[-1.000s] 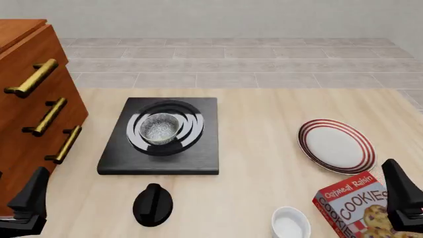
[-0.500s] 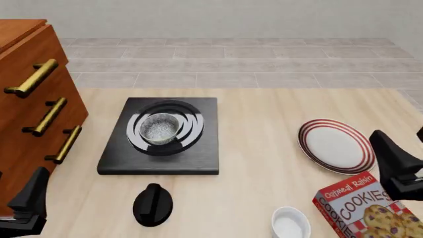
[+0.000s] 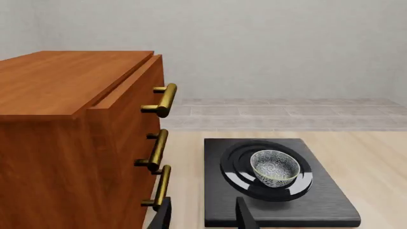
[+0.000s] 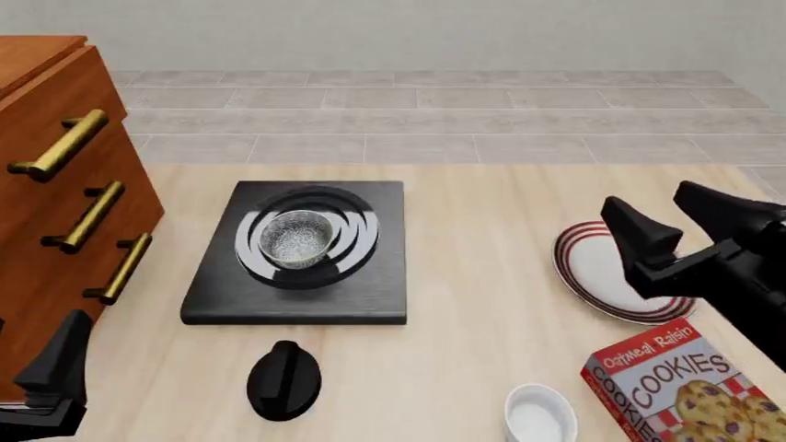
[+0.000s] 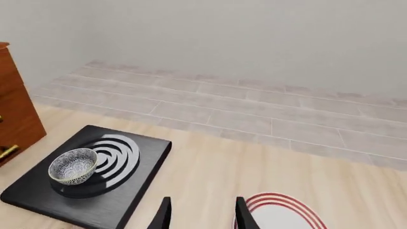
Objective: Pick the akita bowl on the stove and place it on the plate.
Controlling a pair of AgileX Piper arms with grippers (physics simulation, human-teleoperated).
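Akita bowl (image 4: 297, 238) on stove (image 4: 298, 254) — right end effector (image 4: 671, 221) well apart, over plate (image 4: 614, 273)

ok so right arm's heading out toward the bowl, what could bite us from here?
1. The akita bowl is small and round, sitting on the stove burner; an off-centre pinch by the right tool could let it slip or tip.
2. The right tool hangs above the plate; dropping low on the way could clip its rim.
3. The cookie box and white bowl sit close to the plate, leaving little margin at placing.
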